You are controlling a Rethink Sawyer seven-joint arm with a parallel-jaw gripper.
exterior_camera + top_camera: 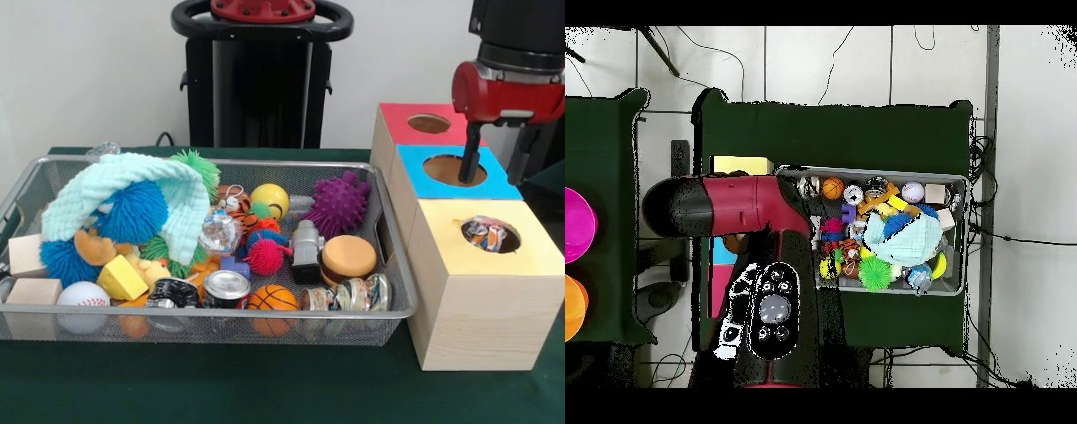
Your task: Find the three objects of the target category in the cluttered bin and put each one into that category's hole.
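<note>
My gripper point(493, 177) hangs at the right over the blue-topped box point(494, 187), its two dark fingers point(470, 155) apart and nothing between them; it is open. One finger points down at the blue box's round hole point(448, 170). A crushed can point(486, 234) lies in the hole of the yellow-topped box point(490, 252). In the wire bin point(265, 313), a silver-topped can point(227, 288), a dark crushed can point(173, 292) and a flattened can point(353, 294) lie along the front edge. In the overhead view the arm point(745, 205) hides the gripper.
A red-topped box point(410, 124) stands behind the blue one. The bin point(957, 182) also holds spiky balls, a purple knobbly ball point(338, 204), a mint cloth point(124, 185), a baseball point(82, 295), a small basketball point(270, 299), wooden blocks point(33, 291) and a toy burger point(349, 257).
</note>
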